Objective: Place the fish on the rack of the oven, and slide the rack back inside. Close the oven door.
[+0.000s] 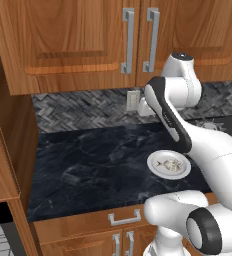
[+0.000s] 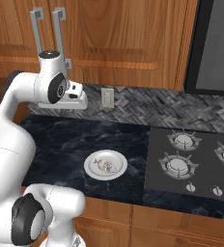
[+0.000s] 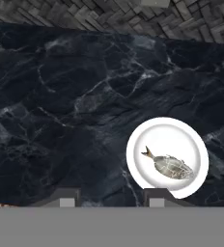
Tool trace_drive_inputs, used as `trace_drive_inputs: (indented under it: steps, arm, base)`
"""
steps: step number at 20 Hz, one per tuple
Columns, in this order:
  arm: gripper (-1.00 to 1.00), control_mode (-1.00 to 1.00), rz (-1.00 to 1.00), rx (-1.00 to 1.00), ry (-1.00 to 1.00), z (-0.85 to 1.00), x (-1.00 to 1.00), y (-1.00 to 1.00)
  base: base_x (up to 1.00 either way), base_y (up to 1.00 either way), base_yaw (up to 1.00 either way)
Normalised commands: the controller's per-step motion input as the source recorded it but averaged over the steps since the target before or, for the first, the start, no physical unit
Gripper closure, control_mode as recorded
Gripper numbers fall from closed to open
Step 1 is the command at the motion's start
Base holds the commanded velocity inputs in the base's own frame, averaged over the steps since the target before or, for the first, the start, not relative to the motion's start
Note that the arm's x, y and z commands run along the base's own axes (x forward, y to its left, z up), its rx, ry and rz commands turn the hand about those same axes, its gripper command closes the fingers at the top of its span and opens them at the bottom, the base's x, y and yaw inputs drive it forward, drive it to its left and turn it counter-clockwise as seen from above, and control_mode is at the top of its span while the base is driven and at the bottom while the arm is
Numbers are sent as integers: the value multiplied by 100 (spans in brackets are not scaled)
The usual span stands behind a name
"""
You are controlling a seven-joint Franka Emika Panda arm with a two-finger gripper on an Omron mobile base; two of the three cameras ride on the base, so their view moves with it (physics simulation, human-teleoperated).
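fish [image 3: 169, 165] on plate [image 3: 191, 140] — untouched

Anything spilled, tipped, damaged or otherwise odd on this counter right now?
Nothing stands out. The fish lies flat inside the round white plate on the dark marble counter. The gripper hangs above the counter, to one side of the plate, holding nothing.

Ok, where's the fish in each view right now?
Left base view: fish right of centre, beside the arm.
Right base view: fish lower centre-left, left of the stove.
Hand view: fish lower right.
Shared landmark: the white plate under it.
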Motion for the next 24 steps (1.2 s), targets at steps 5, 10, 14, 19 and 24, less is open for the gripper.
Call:
trace_drive_inputs:
  steps: [5,10,14,19,24]
  arm:
    - [-100,-100,5,1,0,-5,-19,-13]
    - [-100,-100,27,0,3,-41,-51,-27]
    - [-100,-100,31,-4,12,-63,-34,-53]
    - [-100,-100,23,-17,16,-54,-9,-57]
    - [-100,-100,3,-22,8,-30,0,-56]
  base:
    - [0,0,0]
    - [0,0,0]
    - [0,0,0]
    - [0,0,0]
    - [0,0,0]
